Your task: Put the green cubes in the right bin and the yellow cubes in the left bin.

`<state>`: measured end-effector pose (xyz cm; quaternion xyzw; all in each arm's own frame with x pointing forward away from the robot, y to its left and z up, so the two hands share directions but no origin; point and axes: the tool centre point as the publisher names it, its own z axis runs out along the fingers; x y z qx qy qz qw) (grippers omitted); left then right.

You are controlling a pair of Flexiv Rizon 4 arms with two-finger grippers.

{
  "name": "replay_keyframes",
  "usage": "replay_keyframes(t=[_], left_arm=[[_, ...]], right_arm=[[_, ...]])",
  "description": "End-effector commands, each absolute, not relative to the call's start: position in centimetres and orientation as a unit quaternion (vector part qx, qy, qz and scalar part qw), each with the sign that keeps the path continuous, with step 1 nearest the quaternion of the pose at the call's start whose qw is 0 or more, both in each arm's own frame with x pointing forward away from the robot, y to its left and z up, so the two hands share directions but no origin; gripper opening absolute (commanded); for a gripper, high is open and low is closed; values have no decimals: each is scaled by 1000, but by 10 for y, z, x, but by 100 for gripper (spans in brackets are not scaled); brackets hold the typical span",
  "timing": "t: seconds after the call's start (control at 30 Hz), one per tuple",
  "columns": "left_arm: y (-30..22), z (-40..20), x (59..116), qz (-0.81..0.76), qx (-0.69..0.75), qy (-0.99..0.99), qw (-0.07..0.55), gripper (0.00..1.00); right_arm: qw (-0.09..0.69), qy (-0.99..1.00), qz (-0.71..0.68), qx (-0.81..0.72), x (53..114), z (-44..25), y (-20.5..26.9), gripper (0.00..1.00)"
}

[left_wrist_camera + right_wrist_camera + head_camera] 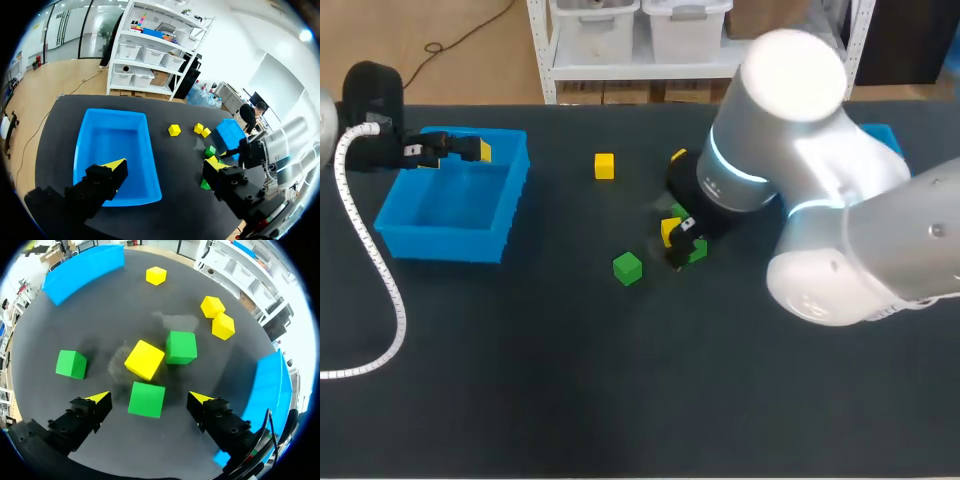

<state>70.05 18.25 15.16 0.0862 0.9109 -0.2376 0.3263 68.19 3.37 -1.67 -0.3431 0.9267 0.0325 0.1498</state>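
Out on the tabletop (620, 380), yellow cubes (144, 359) and green ones lie loose, and the left bin (100, 135) is empty: all sorting is left. Right gripper (150, 397), released, straddles a green cube (146, 399); left gripper (166, 163) hangs released over that bin.

In the head view, the right arm (800, 170) covers nearly all of the right bin (882, 136), and only a blue corner shows behind the arm. A yellow cube (678, 156) pokes out, half hidden, from under the arm's far edge.
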Motion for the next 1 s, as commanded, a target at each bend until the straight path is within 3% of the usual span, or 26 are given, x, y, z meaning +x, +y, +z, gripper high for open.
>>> replay_keyframes(t=[0.03, 0.53, 0.8, 1.0], left_arm=[[184, 150, 700, -242, 88, 908, 329, 100], [184, 150, 700, -242, 88, 908, 329, 100], [184, 150, 700, -242, 88, 908, 329, 100], [184, 150, 700, -242, 88, 908, 329, 100]], right_arm=[[142, 931, 20, -337, 694, -29, 40, 0], [187, 926, -9, -328, 691, 0, 18, 0], [284, 923, 13, -259, 706, 90, -33, 0], [321, 929, 3, -183, 728, 115, -83, 0]])
